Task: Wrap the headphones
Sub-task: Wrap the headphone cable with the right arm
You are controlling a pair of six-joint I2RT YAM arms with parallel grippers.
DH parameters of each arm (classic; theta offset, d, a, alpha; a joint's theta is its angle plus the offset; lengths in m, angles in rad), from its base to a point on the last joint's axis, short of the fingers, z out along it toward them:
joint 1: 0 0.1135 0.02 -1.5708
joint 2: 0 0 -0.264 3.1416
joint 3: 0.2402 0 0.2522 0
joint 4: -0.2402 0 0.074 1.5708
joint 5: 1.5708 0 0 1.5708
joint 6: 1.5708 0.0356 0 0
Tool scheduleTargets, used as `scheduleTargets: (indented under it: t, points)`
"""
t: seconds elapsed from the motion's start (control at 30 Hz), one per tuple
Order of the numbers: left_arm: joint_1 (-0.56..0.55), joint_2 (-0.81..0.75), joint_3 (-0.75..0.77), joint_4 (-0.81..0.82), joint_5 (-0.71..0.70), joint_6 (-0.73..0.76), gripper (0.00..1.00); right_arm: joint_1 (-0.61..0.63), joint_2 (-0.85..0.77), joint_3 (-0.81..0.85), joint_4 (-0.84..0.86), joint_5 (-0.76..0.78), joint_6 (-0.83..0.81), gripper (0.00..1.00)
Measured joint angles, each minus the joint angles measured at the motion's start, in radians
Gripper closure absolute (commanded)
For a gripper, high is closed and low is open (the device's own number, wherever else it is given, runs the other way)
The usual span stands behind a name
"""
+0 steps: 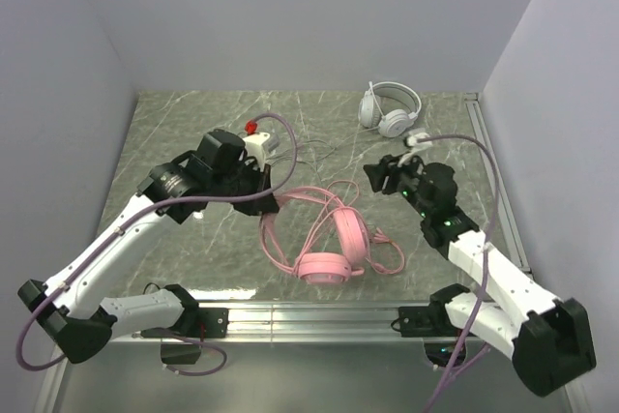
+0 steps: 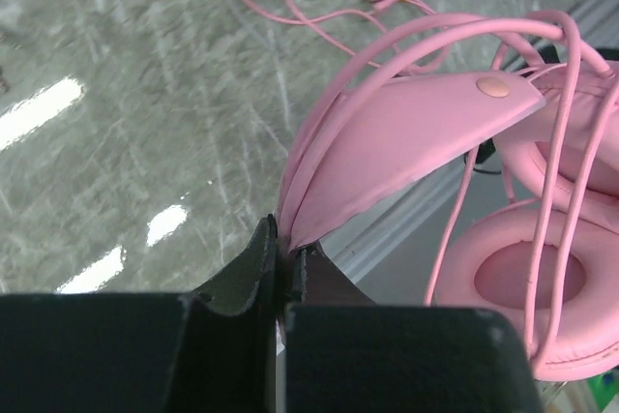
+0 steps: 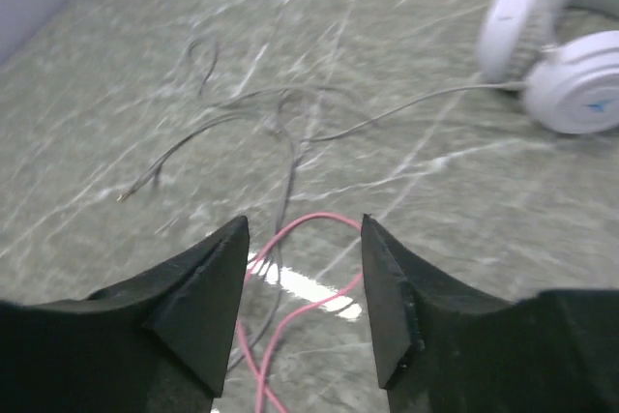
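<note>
The marbled grey-green desk (image 1: 193,132) carried everything, and the pink headset (image 1: 334,253) lay near the middle of its near half, so places here are given from that headset. The left arm (image 1: 106,239) reached in from the headset's left. The right arm (image 1: 484,258) came in from its right.

The pink headset rested with its two ear cups close together on the near side, and its headband (image 2: 406,132) curved away to the left. The white headset (image 1: 390,108) sat well beyond the pink one and a little to its right, near the far wall, apart from both arms.

The pink cable (image 1: 309,195) sprawled in loose loops over and behind the pink headset, with several strands crossing the ear cups. The thin dark cable (image 3: 290,132) trailed from the white headset across the desk beyond the pink one, lying in loose curls.

The left gripper (image 2: 285,244) was at the left end of the pink headband, its jaws pressed together on the band's edge. The right gripper (image 3: 302,239) hung above the desk beyond and to the right of the pink headset. Its fingers were spread apart and holding nothing, and a loop of the pink cable showed on the desk in the gap between them.
</note>
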Motion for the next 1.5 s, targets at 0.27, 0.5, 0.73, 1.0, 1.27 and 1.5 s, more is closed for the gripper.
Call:
scheduleTargets:
  t: [0.27,0.5,0.73,1.0,1.27,1.5]
  points:
    - [0.137,0.034,-0.032,-0.002,0.051,-0.002,1.0,-0.129,-0.206,-0.108,0.039,-0.034,0.129,0.27]
    - [0.233,0.054,-0.032,-0.007,0.103,-0.002,1.0,-0.163,-0.291,-0.227,0.14,-0.157,0.195,0.07]
    - [0.327,0.057,-0.031,-0.008,0.116,-0.003,1.0,-0.164,-0.366,-0.341,0.24,-0.296,0.233,0.1]
    - [0.355,0.057,-0.031,-0.008,0.126,-0.003,1.0,-0.165,-0.37,-0.346,0.344,-0.445,0.238,0.11]
    - [0.366,0.057,-0.031,-0.009,0.152,-0.003,1.0,-0.163,-0.329,-0.346,0.349,-0.461,0.216,0.13]
    - [0.366,0.056,0.002,-0.03,0.17,-0.003,1.0,-0.093,-0.251,-0.316,0.304,-0.346,0.132,0.13]
